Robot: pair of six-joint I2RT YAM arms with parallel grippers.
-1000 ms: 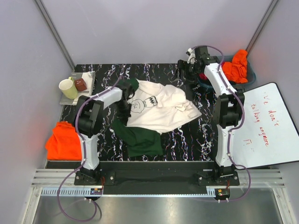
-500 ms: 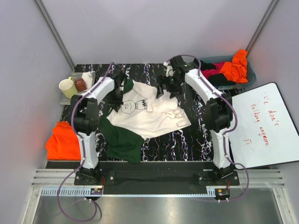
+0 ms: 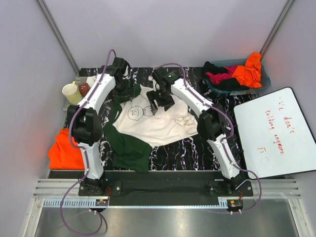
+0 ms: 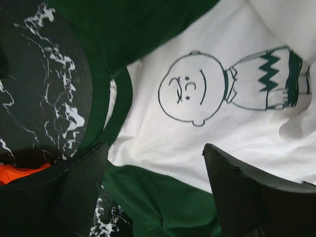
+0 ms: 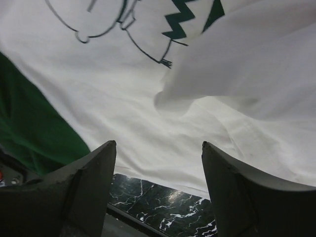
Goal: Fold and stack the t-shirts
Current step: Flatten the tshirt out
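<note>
A cream t-shirt (image 3: 153,123) with dark green sleeves (image 3: 128,145) and a cartoon print (image 3: 136,111) lies rumpled on the black marble table (image 3: 197,148). My left gripper (image 3: 122,85) hangs open over its far left part, by the green collar; in the left wrist view the gripper (image 4: 154,148) holds nothing, with the cartoon print (image 4: 190,89) below it. My right gripper (image 3: 159,101) hovers open just above the shirt's upper middle. In the right wrist view that gripper (image 5: 158,144) is empty over cream cloth (image 5: 148,98) and its hem.
A folded orange shirt (image 3: 66,148) lies on the table's front left corner. A bin (image 3: 256,84) at the back right holds orange, magenta and black shirts. A white board (image 3: 274,133) with red writing lies at right. A cup (image 3: 70,92) stands on a tray at the back left.
My left gripper opened, let go of the shirt and moved farther back. My right arm swung from the bin leftward over the shirt. The shirt shifted left.
</note>
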